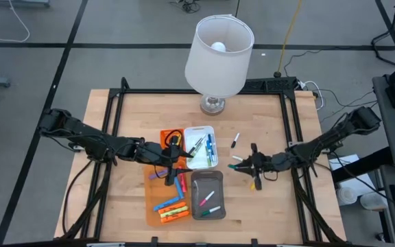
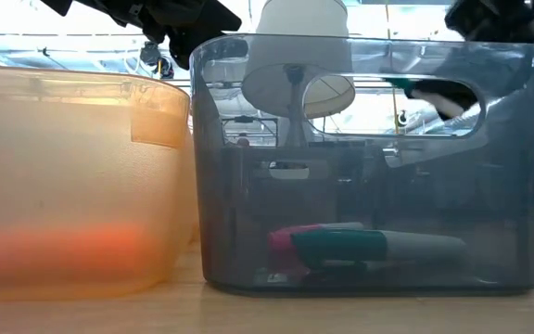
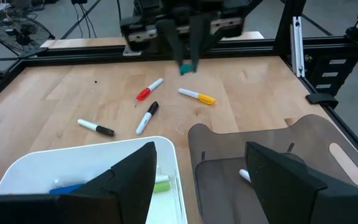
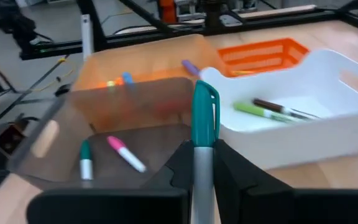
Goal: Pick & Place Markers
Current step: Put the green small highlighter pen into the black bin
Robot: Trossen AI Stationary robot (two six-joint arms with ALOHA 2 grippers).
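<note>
My right gripper (image 1: 241, 165) hangs above the bare table, right of the trays, shut on a white marker with a teal cap (image 4: 204, 115). My left gripper (image 3: 197, 186) stands open over the near corner of the white tray (image 1: 214, 130) and the grey tray (image 1: 218, 176), holding nothing. The grey tray has a pink-capped marker (image 4: 122, 151) and a teal-capped one (image 4: 86, 160) lying on its floor. More markers lie in the white tray and in the orange tray (image 1: 151, 206). Loose markers lie flat on the table: a red-capped one (image 3: 149, 90), a yellow-capped one (image 3: 197, 96) and two black-capped ones (image 3: 148, 116). My right gripper pinches the marker's white barrel (image 4: 202, 163) between its two fingers, behind the cap. The marker lies along the fingers, and its teal cap end (image 3: 188, 66) sticks out past the fingertips toward the trays. It is lifted clear of the table, tipped slightly downward.
A white table lamp (image 1: 218, 51) stands at the table's far edge, behind the trays. A small orange basket (image 1: 172, 137) sits left of the white tray. Black frame rails run along the table's sides. Bare wood shows between the trays and the right arm.
</note>
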